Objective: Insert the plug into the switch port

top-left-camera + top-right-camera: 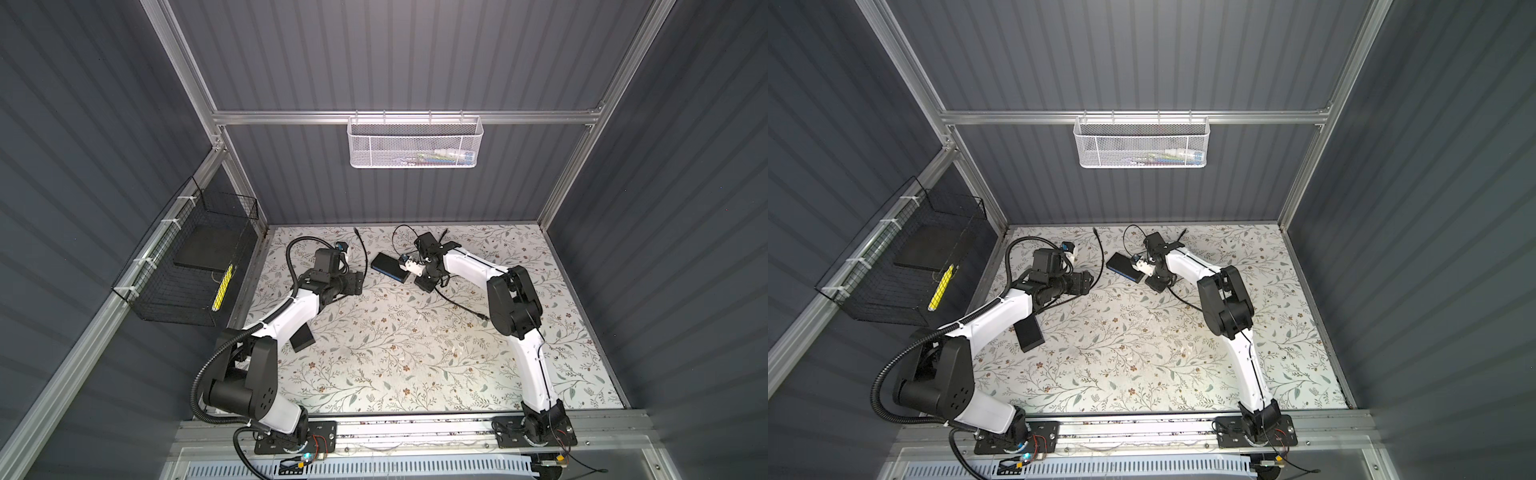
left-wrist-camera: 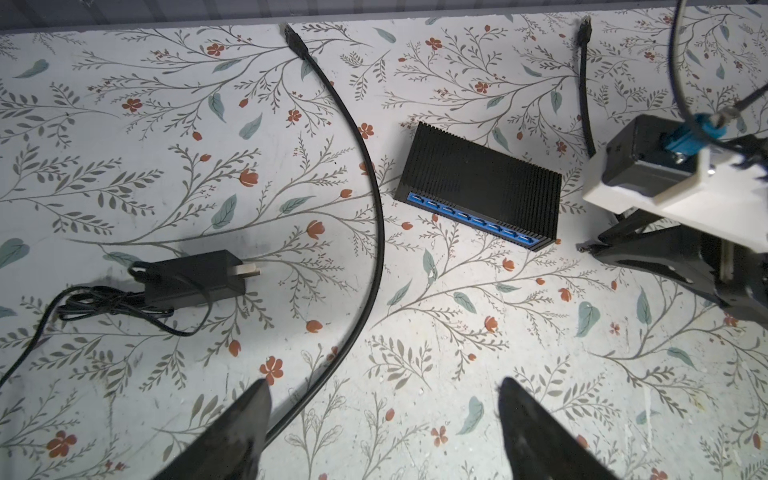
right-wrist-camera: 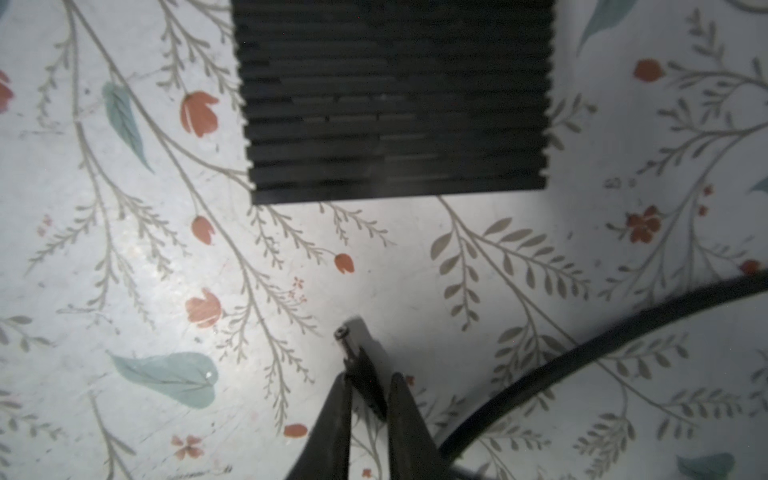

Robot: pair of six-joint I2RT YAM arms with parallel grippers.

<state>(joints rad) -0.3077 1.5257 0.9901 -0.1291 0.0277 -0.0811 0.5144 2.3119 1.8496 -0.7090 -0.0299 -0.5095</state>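
Just ahead of the right gripper, in both top views, the switch lies flat on the table, short end toward the jaws; the left gripper sits well apart from it, a cable between. From the left wrist, the fingers stand released, wide apart, the cable running between them beside one finger, an adapter off to one side, the switch's blue face farther ahead. From the right wrist, the jaws are clenched on the plug, tip pointing at the switch's near end, not touching; the port is too dark to see.
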